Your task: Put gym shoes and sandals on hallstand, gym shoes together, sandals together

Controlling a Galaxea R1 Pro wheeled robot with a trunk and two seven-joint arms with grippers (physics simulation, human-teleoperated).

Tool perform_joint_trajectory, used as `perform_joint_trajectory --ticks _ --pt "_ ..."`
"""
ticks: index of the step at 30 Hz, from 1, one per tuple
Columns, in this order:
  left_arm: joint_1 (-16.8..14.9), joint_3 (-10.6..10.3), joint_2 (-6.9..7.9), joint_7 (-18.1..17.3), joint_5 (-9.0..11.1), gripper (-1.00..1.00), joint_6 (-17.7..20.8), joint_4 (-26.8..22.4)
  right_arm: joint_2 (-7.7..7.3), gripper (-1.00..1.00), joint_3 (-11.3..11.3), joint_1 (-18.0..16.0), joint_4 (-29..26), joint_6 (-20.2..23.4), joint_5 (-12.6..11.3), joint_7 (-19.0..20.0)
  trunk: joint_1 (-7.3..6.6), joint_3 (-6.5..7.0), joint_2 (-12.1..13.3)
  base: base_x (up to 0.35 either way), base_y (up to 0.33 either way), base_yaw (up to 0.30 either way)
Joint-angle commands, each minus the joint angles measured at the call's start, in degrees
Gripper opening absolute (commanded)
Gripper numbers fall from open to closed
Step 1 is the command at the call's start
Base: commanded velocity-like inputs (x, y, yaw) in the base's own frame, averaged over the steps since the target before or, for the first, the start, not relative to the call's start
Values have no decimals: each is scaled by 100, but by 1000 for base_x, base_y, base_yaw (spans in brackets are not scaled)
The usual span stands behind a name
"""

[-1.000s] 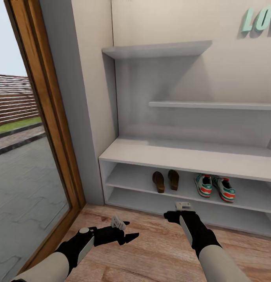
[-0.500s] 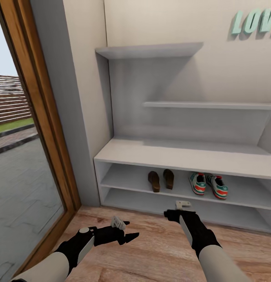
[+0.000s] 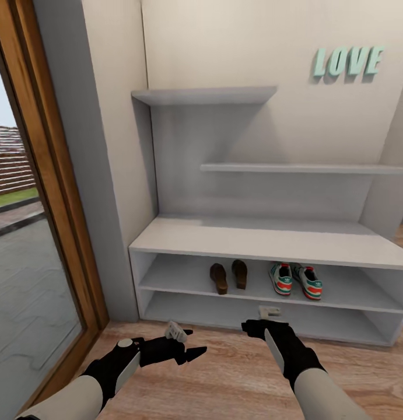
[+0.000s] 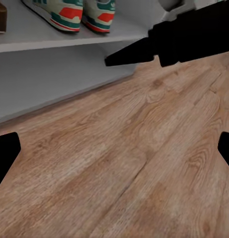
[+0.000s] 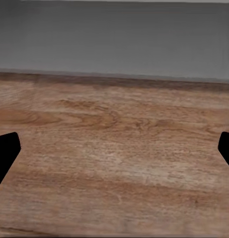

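The two gym shoes (image 3: 280, 278) (image 3: 308, 282) stand side by side on the upper open shelf of the hallstand (image 3: 253, 239). Left of them on the same shelf lie the two dark brown sandals (image 3: 218, 278) (image 3: 239, 273), also side by side. My left gripper (image 3: 195, 343) hangs open and empty over the corridor floor (image 3: 236, 373), in front of the rack. My right gripper (image 3: 256, 325) is open and empty too, low before the bottom shelf. The left wrist view shows the gym shoes (image 4: 57, 12) on their shelf and the right gripper's fingers (image 4: 139, 49) over the planks.
A glass door in a wooden frame (image 3: 55, 192) stands at the left, beside a grey wall post. Stepped grey shelves (image 3: 207, 96) and teal LOVE letters (image 3: 347, 61) are on the wall above the rack. The wood floor runs on to the right.
The whole picture has shifted: the rack now sits lower, smaller and further left, and the LOVE letters show fully, so the camera has moved. Shoes and both arms keep their places.
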Motion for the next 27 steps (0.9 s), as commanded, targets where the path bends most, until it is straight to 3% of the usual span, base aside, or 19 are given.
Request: perform_joint_trajectory --ticks 1,8,12,14,16,20,27 --pt "-7 -40 4 6 25 100 -54 8 9 100 -32 -2 15 30 42 17 -4 17 -1 0 0 -1" --pt "-10 -28 26 -2 25 100 -54 7 -20 100 -41 -2 820 -22 37 309 -22 172 9 0 0 0" --pt "-11 -21 169 -59 36 100 -54 1 -26 100 -41 -2 1492 -930 35 1366 -69 252 89 0 0 0" --pt "-12 -14 249 -254 44 100 -54 0 -27 100 -41 -4 1936 -1226 40 2046 -113 288 169 0 0 0" --pt "-12 -10 275 -384 48 100 -54 0 -27 100 -41 -3 2219 -1299 57 2373 -157 324 249 0 0 0" --pt "-12 -6 297 -508 45 100 -54 0 -21 100 -34 1 2680 -1365 90 2930 -245 396 410 0 0 0" --pt "-12 0 302 -535 43 100 -54 0 -24 100 -38 30 2841 -1407 71 3378 -399 522 690 0 0 0"
